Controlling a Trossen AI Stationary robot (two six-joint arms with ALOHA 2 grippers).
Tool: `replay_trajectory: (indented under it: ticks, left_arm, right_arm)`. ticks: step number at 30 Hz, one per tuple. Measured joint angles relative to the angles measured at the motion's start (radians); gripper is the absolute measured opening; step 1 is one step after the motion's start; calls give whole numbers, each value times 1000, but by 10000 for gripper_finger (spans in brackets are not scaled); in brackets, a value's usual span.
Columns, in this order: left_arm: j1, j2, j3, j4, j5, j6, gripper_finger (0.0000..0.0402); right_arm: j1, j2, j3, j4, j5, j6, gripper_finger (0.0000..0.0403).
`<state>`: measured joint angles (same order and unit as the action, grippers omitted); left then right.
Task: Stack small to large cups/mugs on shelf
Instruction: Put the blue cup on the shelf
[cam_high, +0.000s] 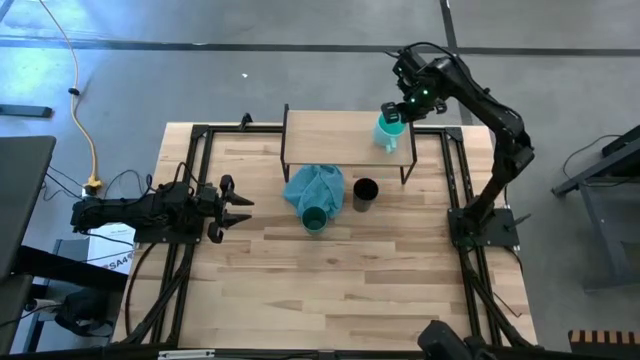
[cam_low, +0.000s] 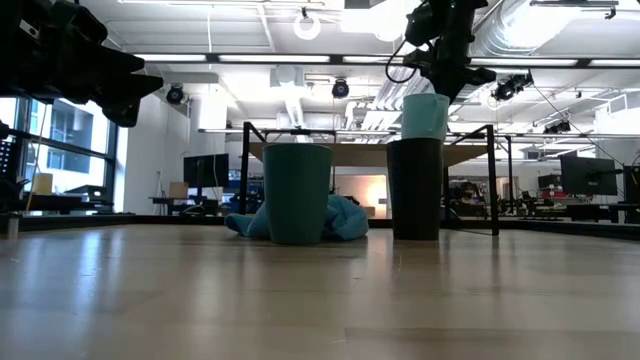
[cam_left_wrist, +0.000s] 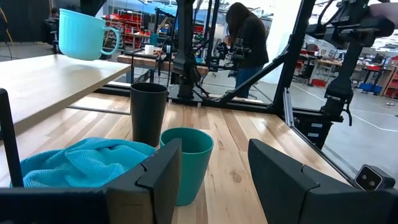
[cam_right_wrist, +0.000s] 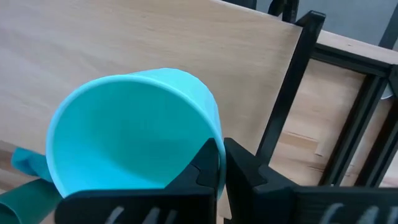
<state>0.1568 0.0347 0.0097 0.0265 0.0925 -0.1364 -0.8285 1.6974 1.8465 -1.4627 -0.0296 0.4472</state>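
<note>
**Turquoise mug going onto the shelf**

Right gripper (cam_right_wrist: 221, 163) over the shelf (cam_high: 330, 135), jaws clenched on the rim of the light turquoise mug (cam_high: 389, 131), held at the board's right end. Dark teal-green cup (cam_high: 314, 219) and black cup (cam_high: 365, 192) on the tabletop just in front of the shelf. Left gripper (cam_high: 235, 207) idle well left of it, jaws released. Next, probably: lower, release upright.

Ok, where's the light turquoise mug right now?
In the high view the light turquoise mug is at the right end of the small wooden shelf, pinched at its rim by the right claw.
</note>
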Motion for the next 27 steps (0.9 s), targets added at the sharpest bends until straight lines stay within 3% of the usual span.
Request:
replay_trajectory:
  ticks: [27]
  left_arm:
    - [0,0,0,0,0,0,175]
  right_arm:
    - [-10,0,0,13,0,-47,0]
